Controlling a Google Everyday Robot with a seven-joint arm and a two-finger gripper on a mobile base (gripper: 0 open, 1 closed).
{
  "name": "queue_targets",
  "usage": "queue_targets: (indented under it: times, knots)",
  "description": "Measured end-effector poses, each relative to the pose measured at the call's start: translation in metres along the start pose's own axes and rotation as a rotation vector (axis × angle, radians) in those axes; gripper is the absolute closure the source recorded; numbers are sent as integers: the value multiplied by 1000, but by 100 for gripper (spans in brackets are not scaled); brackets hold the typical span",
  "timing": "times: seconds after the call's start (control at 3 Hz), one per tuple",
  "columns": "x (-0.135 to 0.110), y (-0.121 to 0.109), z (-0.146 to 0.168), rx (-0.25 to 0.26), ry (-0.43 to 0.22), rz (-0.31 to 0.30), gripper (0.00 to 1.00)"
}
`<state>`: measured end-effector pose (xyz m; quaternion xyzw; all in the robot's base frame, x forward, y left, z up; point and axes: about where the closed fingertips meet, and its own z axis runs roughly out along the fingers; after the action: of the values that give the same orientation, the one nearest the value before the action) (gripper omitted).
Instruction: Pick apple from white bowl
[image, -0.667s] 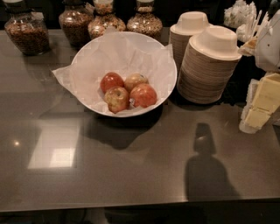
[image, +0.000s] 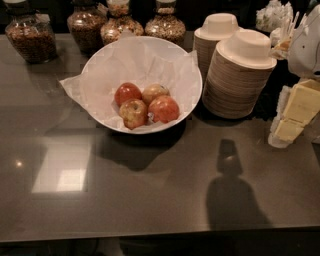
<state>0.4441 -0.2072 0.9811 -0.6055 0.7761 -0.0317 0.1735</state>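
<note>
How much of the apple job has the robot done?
Nothing looks done yet: the apple lies in the white bowl with three other apples. In hand: the gripper is at the right edge, beside the stacked beige bowls, apart from the apple. Left: reach over, grip the apple, lift it out.

High view down on counter (image: 150, 200), gripper (image: 294, 116) right

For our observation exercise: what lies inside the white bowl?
Crinkled white paper lines the white bowl. On it sit the apple, red-pink, front right, and three other apples. The paper hides the bowl's floor and anything under the fruit. The gripper is outside, at the right edge.
</note>
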Motion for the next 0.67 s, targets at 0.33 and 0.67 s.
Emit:
queue_targets:
  times: [0.33, 0.67]
  knots:
    - [-43, -9, -4, 26, -84, -61, 0]
    - [-81, -17, -1, 17, -155, -111, 0]
